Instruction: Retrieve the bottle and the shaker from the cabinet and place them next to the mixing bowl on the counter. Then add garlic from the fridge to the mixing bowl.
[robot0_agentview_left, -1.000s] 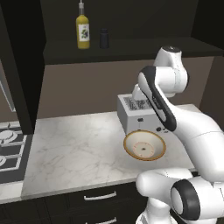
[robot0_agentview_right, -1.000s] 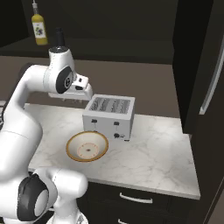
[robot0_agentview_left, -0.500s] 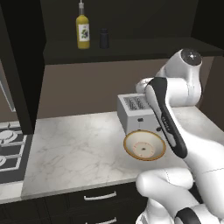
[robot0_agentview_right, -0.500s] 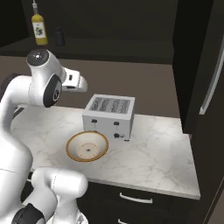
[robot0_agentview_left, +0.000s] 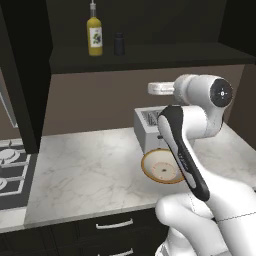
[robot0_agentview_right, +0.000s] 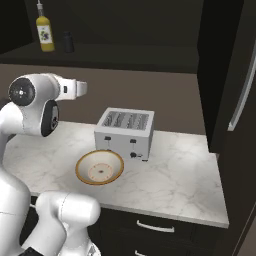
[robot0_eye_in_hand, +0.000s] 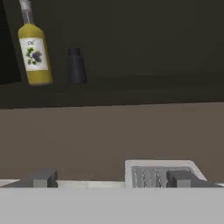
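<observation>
tool: open, nothing between tips, bottom of hand view | bottle: upright on cabinet shelf, upper left | shaker: just right of bottle, apart | bowl: on counter, frame centre, touching toaster front

**Arm raised above the bench**

The bottle and dark shaker stood close together on the cabinet shelf. Below, the mixing bowl sat on the marble bench, just before the toaster.
</observation>
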